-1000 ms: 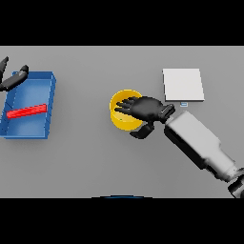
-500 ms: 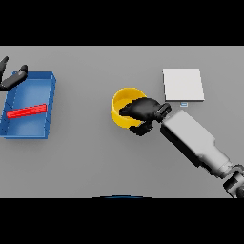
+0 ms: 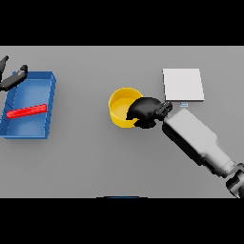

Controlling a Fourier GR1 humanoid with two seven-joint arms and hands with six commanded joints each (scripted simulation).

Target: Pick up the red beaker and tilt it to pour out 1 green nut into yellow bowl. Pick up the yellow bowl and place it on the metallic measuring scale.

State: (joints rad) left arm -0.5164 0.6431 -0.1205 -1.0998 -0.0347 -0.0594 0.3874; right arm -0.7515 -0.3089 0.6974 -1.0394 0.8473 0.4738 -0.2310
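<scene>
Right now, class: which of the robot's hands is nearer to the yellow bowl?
Right. The right hand is curled over the yellow bowl at its right rim. The left hand sits far off at the left edge, above the blue tray.

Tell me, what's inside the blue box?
A long red thing lies slanted inside the blue box. The rest of its floor shows bare blue. The left hand covers the box's top left corner, hiding what lies under it.

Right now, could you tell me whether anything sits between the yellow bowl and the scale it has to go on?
Nothing visible does. The right hand is curled over the yellow bowl's right rim, and only bare table lies between the bowl and the scale, up and to its right.
</scene>
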